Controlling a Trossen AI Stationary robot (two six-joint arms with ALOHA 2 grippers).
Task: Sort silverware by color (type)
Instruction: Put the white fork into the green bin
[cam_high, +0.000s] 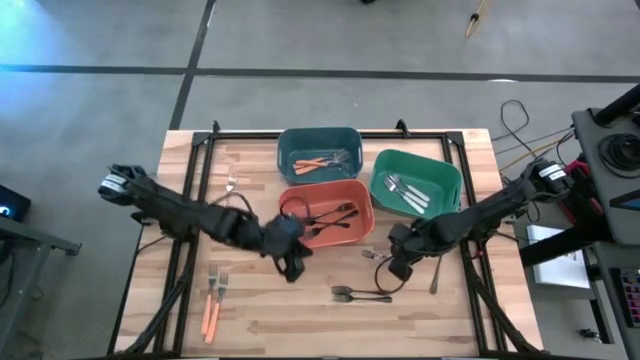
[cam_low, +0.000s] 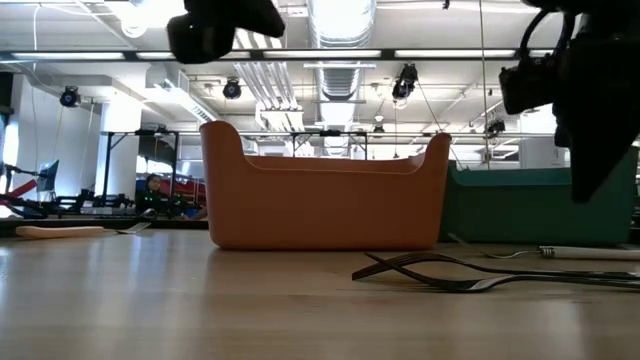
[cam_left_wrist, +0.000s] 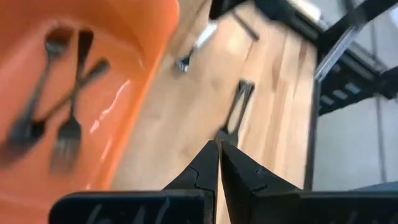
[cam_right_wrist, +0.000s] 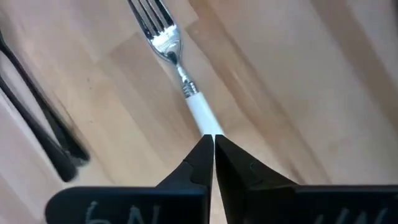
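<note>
No readable text in any view

No label, brand, number or sign can be made out on anything in these views. Pale scratch-like marks run along the dark body of each wrist mount, at six o'clock in both wrist views, but they do not resolve into letters or figures.

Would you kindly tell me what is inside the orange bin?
The orange bin holds black forks. The left arm covers its near-left corner, so anything there is hidden.
</note>
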